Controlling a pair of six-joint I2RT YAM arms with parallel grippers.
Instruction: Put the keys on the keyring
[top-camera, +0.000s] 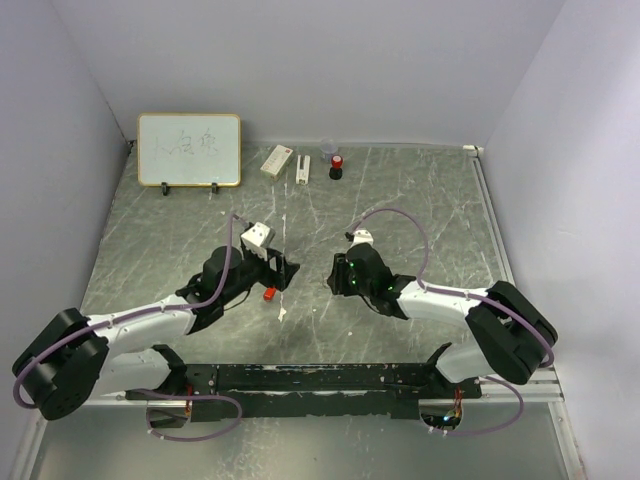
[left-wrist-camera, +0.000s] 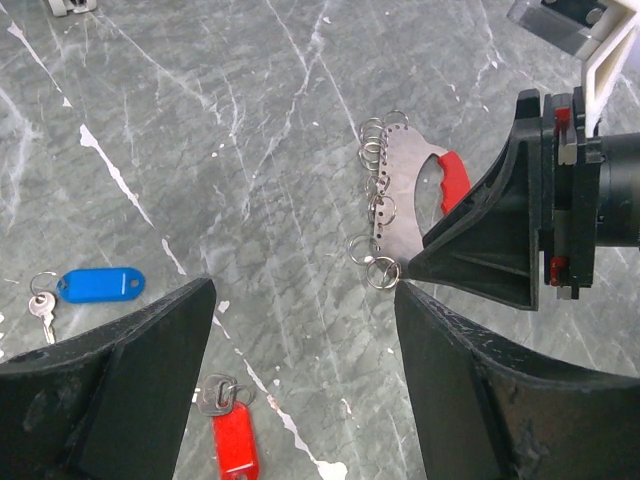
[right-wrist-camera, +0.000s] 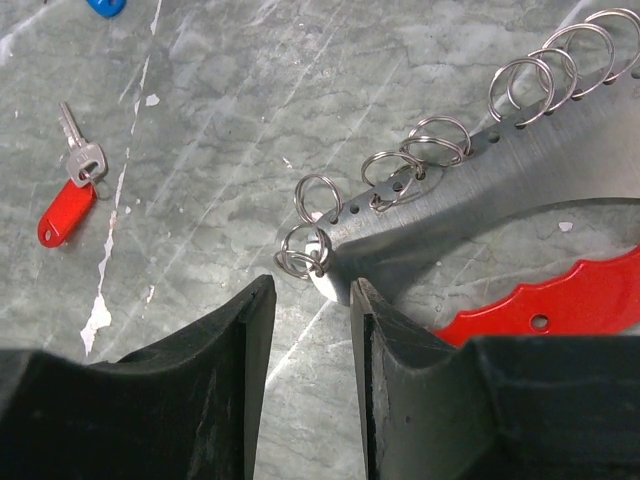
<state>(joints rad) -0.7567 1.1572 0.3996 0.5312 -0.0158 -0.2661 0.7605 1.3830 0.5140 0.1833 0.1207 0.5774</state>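
Well, right end effector sits half shut at the keyring's tip — gripping, I cannot tell. Left end effector gapes, empty — red key needs pinching first.

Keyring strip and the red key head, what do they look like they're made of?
The keyring strip is probably steel: brushed grey sheen, thin, with punched holes. The red key head is likely plastic: smooth, slightly glossy, evenly coloured.
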